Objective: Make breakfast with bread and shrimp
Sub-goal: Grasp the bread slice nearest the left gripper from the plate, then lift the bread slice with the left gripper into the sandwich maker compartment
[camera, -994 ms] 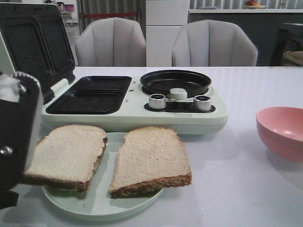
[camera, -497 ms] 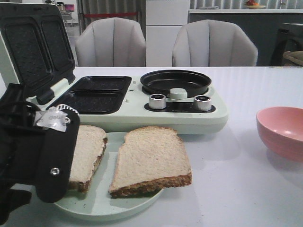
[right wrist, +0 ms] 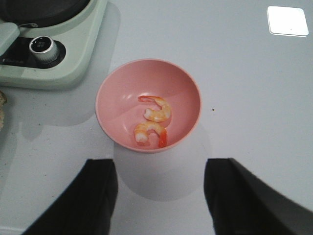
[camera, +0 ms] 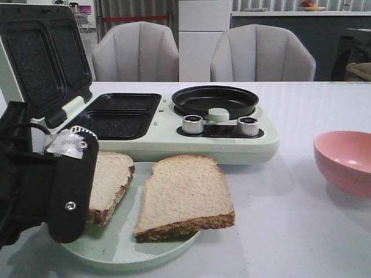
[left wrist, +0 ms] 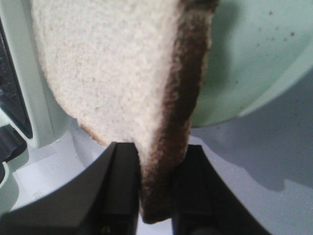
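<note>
**Left slice pinched at crust edge**

On white tabletop [camera: 301, 231]: pale-green breakfast maker with open waffle lid [camera: 174, 139], round mint plate [camera: 124, 249] carrying two beige brown-crusted bread slices [camera: 185, 194]. Left black gripper [left wrist: 155, 188] clamped on left slice's crust [left wrist: 171, 147]. Right black gripper [right wrist: 161, 196] spread wide above pink round bowl [right wrist: 112, 105] holding two curled orange-pink shrimp [right wrist: 155, 110].

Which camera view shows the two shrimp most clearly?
The right wrist view: both shrimp lie in plain sight inside the pink bowl. The front view shows only the bowl's outer wall; the left wrist view shows neither.
</note>
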